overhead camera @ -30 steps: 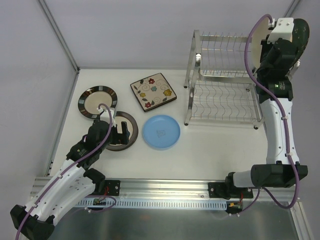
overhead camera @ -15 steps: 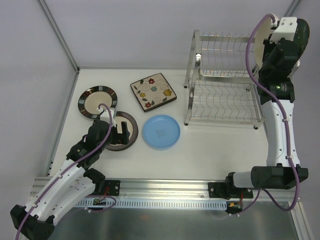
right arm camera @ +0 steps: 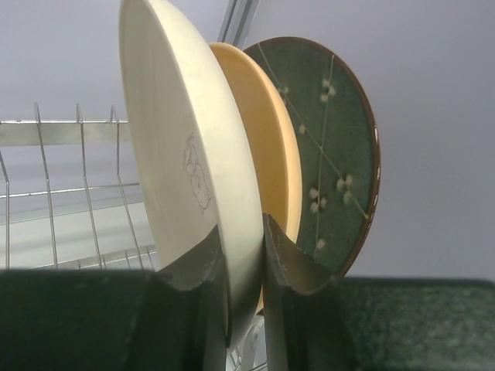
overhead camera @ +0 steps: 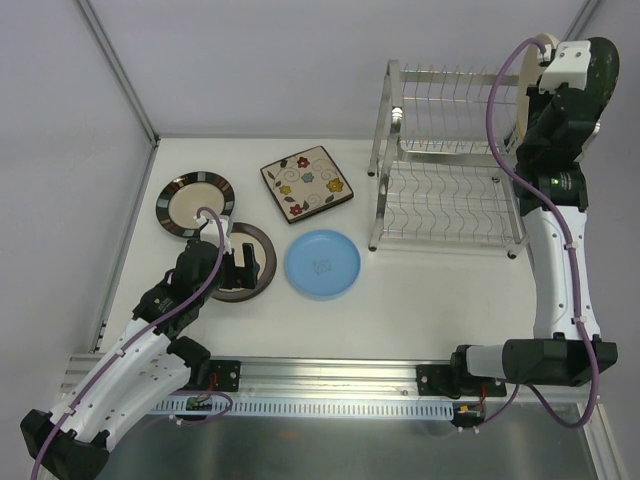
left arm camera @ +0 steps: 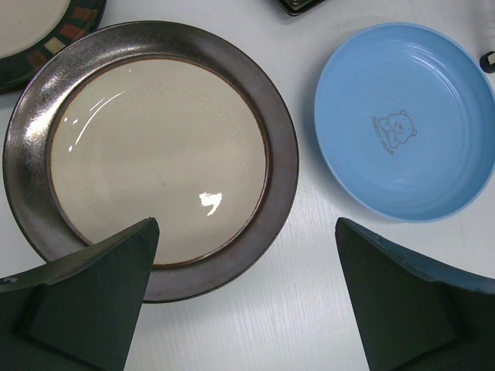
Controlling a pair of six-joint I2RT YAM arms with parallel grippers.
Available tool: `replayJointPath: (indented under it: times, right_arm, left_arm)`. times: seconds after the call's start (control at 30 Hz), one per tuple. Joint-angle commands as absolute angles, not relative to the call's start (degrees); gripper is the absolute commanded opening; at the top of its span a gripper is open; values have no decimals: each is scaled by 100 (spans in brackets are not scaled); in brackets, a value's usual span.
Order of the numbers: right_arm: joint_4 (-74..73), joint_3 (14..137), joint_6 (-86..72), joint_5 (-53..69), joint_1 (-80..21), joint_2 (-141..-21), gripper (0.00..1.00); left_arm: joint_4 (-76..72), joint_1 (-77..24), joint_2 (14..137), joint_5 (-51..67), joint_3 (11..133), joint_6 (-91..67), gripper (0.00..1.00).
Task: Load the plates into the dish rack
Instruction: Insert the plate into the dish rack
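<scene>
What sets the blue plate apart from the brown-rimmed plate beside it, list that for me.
Colour: the blue plate is light blue all over; the brown-rimmed plate has a cream centre inside a dark brown rim. Mark: the blue plate carries a small bear drawing; the brown-rimmed plate has no drawing. Both are round and lie flat on the table, apart.

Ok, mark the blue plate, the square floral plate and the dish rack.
blue plate (overhead camera: 321,264): top view, its centre.
square floral plate (overhead camera: 307,183): top view, its centre.
dish rack (overhead camera: 447,200): top view, lower shelf wires.

Bright, even light; small glare on the brown-rimmed plate (left arm camera: 151,158).
</scene>
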State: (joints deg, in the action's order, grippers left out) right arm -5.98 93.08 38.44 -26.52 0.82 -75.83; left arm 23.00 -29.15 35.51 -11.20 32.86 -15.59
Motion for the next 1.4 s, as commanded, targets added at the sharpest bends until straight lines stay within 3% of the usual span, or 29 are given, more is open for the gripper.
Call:
replayJointPath:
  times: [0.0,0.3,0.4,0.57,1.3,1.37]
  right_arm:
    - [-580,9334,3894,-2743,149,-7576,1]
    - [-1010,9492,3551,-2558,149,-7866,2]
    - [-1116,9562,3472,-2549,149,-7962,9]
    - [-1283,9685,3279,-2584,149,-7989,29]
    - [-1670,9958,2900,-3050,149,-7884,28]
    - [-1696,9967,2918,-2980,149,-7875,35]
  left_arm:
    - [2224,-2856,3568,-1239,3393,-1494,99]
    - [2224,-2856,3586,-1230,3393,-1494,99]
    - [2232,-2856,3604,-1230,3393,-1494,99]
    - [2241,-2856,3612,-1230,3384,-1503,99]
    - [2268,-2848,3630,-1213,3410,-1538,99]
    - [2276,-2848,3621,-1213,3410,-1547,99]
